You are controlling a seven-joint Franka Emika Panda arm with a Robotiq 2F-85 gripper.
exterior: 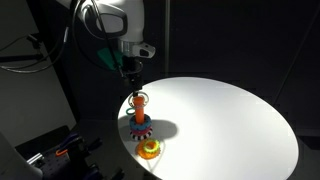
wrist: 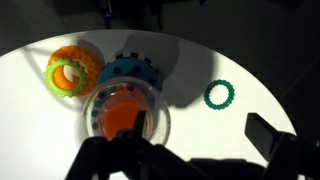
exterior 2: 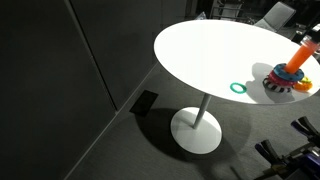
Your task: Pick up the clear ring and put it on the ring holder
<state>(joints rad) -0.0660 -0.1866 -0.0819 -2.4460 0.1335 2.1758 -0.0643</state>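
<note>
The ring holder [wrist: 122,116] is an orange peg with a blue toothed ring [wrist: 135,70] and a red ring at its foot. It stands near the table edge in both exterior views [exterior: 138,122] [exterior 2: 290,76]. The clear ring [wrist: 158,116] lies around the orange peg, seen from above in the wrist view. My gripper [wrist: 200,140] is open and hovers just above the peg [exterior: 135,84]. Its left finger is beside the clear ring and its right finger is far off over bare table. Nothing is between the fingers.
A yellow-orange doughnut-shaped ring [wrist: 72,72] [exterior: 150,150] lies next to the holder. A small green toothed ring [wrist: 220,95] [exterior 2: 238,88] lies on the round white table [exterior: 230,120]. The table edge [exterior 2: 175,70] is close to the holder.
</note>
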